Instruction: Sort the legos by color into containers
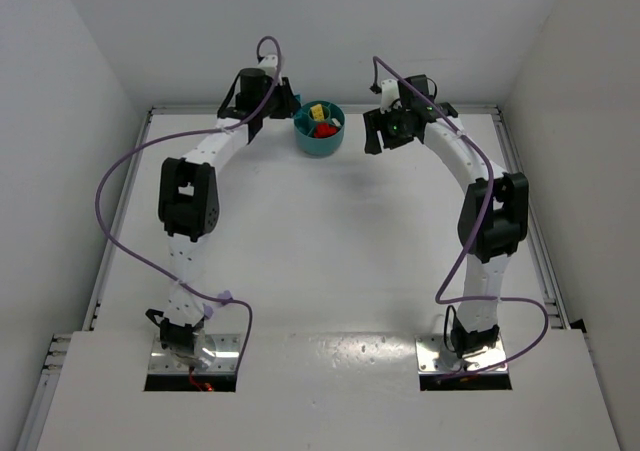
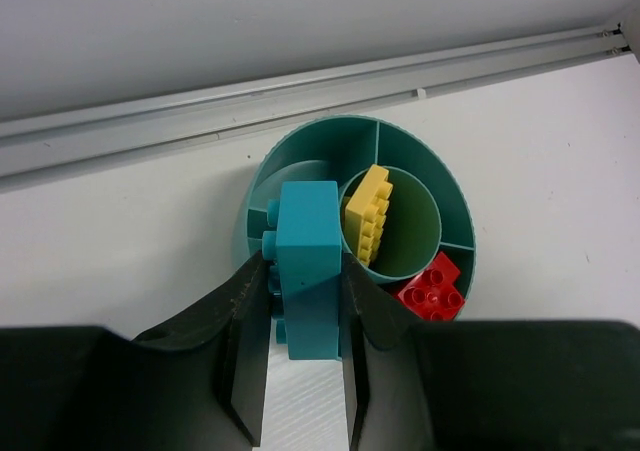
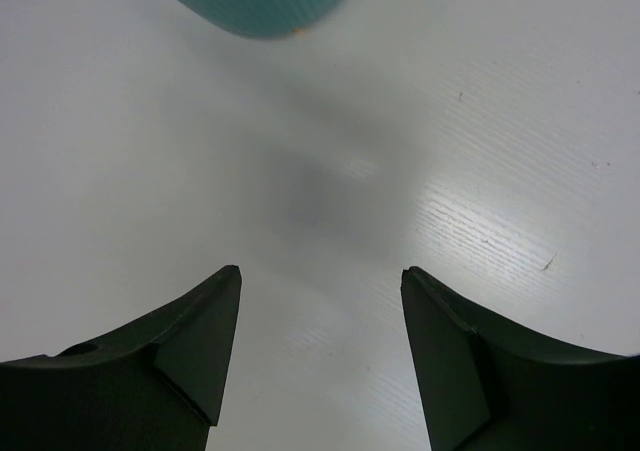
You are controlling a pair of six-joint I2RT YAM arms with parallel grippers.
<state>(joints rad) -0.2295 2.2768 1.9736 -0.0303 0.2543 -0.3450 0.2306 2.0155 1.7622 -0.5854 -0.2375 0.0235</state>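
The round teal bowl [image 1: 319, 131] stands at the far middle of the table. In the left wrist view the bowl [image 2: 455, 221] holds a yellow brick [image 2: 368, 211] in its central ring and a red brick [image 2: 432, 287] in a near-right compartment. My left gripper [image 2: 305, 266] is shut on a teal brick [image 2: 308, 261] held over the bowl's left side; in the top view my left gripper [image 1: 287, 99] is just left of the bowl. My right gripper [image 3: 320, 276] is open and empty over bare table, just right of the bowl [image 3: 265, 1], and it shows in the top view [image 1: 378, 131].
A metal rail [image 2: 200, 111] runs along the table's far edge right behind the bowl, with white walls on three sides. Purple cables loop off both arms.
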